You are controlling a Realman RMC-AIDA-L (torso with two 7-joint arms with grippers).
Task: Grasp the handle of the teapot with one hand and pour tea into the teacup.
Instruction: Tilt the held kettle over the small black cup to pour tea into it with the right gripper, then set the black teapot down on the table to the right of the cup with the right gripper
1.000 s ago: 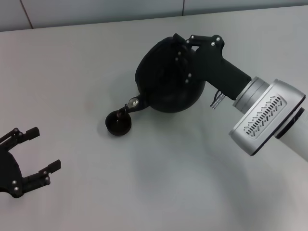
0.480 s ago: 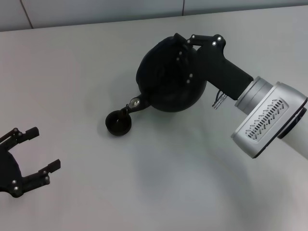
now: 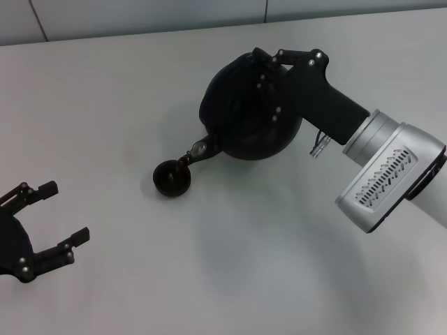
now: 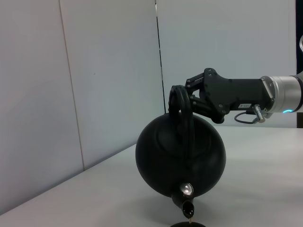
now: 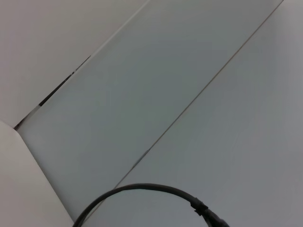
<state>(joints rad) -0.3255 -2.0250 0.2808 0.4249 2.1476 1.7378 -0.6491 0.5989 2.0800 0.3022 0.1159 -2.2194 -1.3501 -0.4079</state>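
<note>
The black teapot [image 3: 241, 118] hangs tilted above the table, its short spout [image 3: 198, 149] pointing down over the small black teacup [image 3: 172, 179]. My right gripper [image 3: 264, 73] is shut on the arched handle [image 4: 182, 106] at the top of the pot. In the left wrist view the teapot [image 4: 180, 153] faces the camera, and a thin dark stream drops from the spout [image 4: 187, 204] toward the teacup's rim [image 4: 188, 225] at the picture's edge. My left gripper [image 3: 64, 213] rests open near the table's front left, holding nothing.
The white tabletop [image 3: 230, 265] runs back to a pale panelled wall [image 3: 140, 14]. The right wrist view holds only wall panels and a black cable [image 5: 142, 189].
The right arm and teapot have barely moved, with the spout still over the teacup. The left gripper has barely moved.
</note>
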